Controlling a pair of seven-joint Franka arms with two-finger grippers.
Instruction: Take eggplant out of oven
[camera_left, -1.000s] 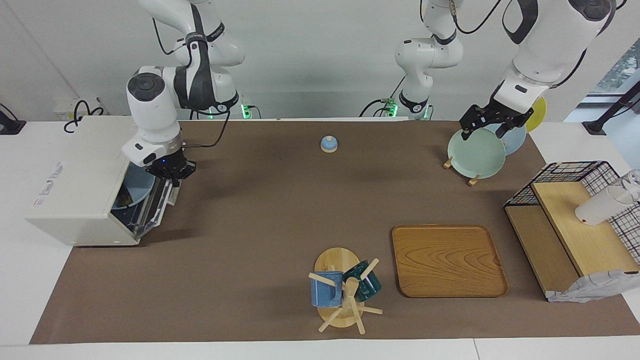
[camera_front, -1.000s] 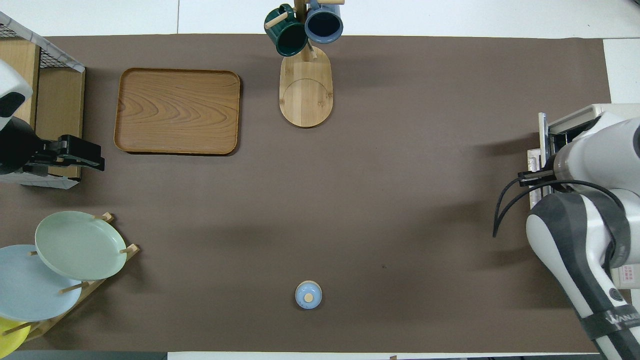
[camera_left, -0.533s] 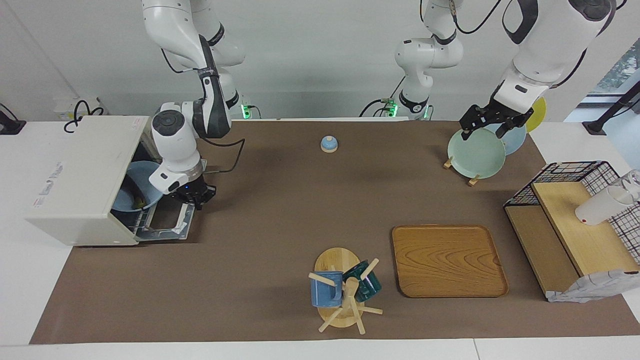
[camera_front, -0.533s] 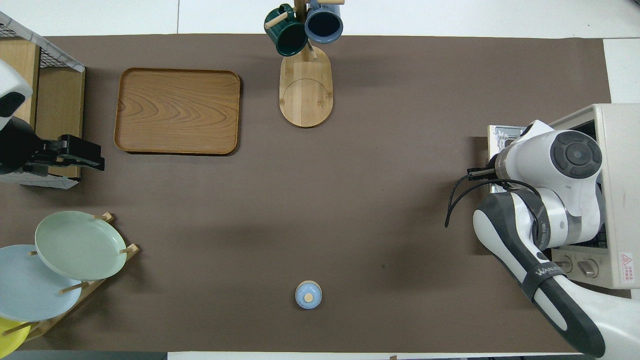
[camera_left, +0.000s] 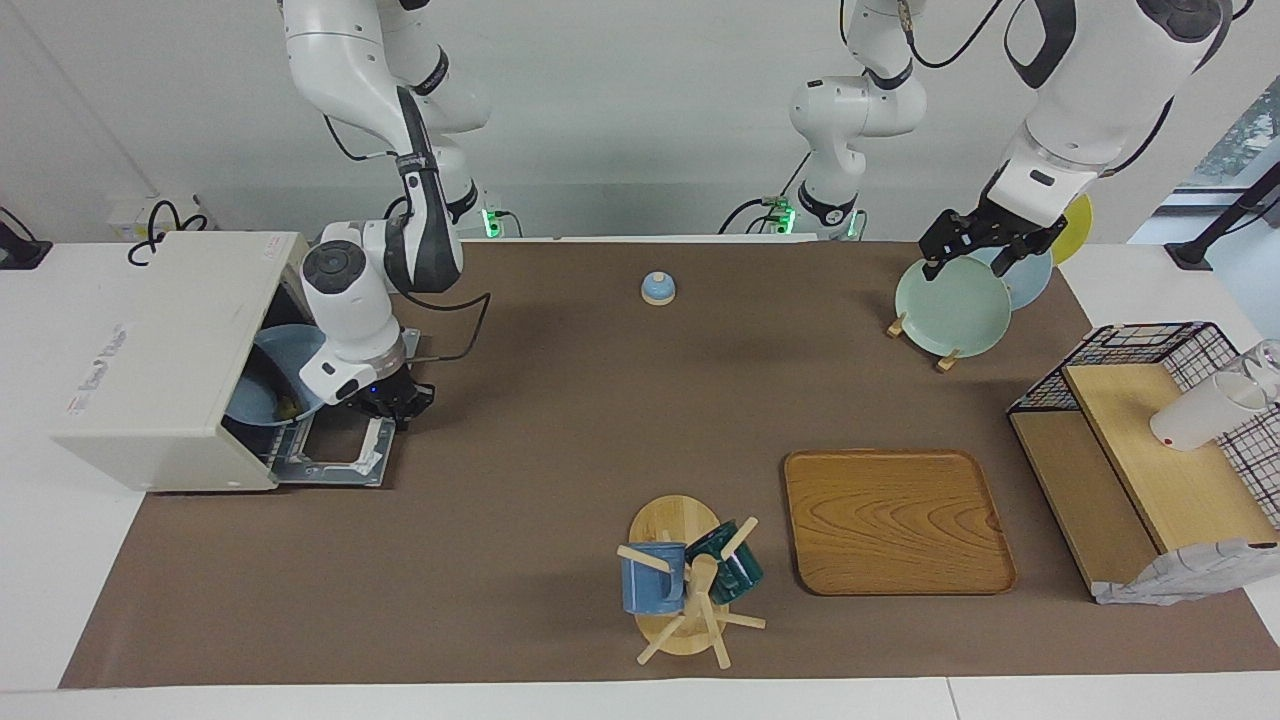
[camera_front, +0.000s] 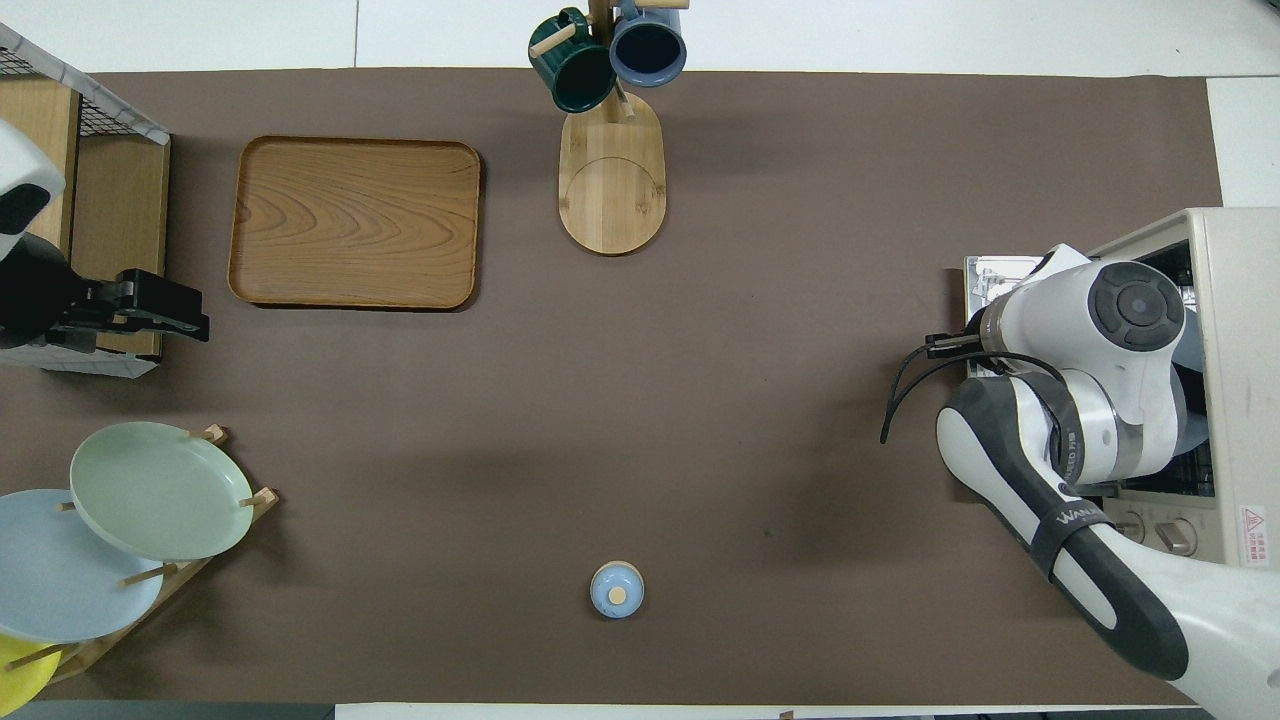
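Note:
The off-white oven (camera_left: 150, 350) (camera_front: 1235, 380) stands at the right arm's end of the table. Its drop door (camera_left: 335, 455) (camera_front: 985, 280) lies open and flat on the brown mat. My right gripper (camera_left: 395, 408) is low at the door's handle edge, and the arm hides it in the overhead view. Inside the oven a light blue plate (camera_left: 262, 385) shows with a small greenish bit on it. The eggplant itself is hidden. My left gripper (camera_left: 968, 262) (camera_front: 190, 318) waits open and empty, raised near the plate rack.
A plate rack (camera_left: 950, 305) holds green, blue and yellow plates. Also on the mat are a small blue lid (camera_left: 658, 288), a wooden tray (camera_left: 895, 520) and a mug tree (camera_left: 690, 585) with two mugs. A wire basket shelf (camera_left: 1150, 440) stands at the left arm's end.
The oven door has swung from nearly shut down to flat on the mat. My right gripper moved down and away from the oven with the door's edge. The left arm has not moved.

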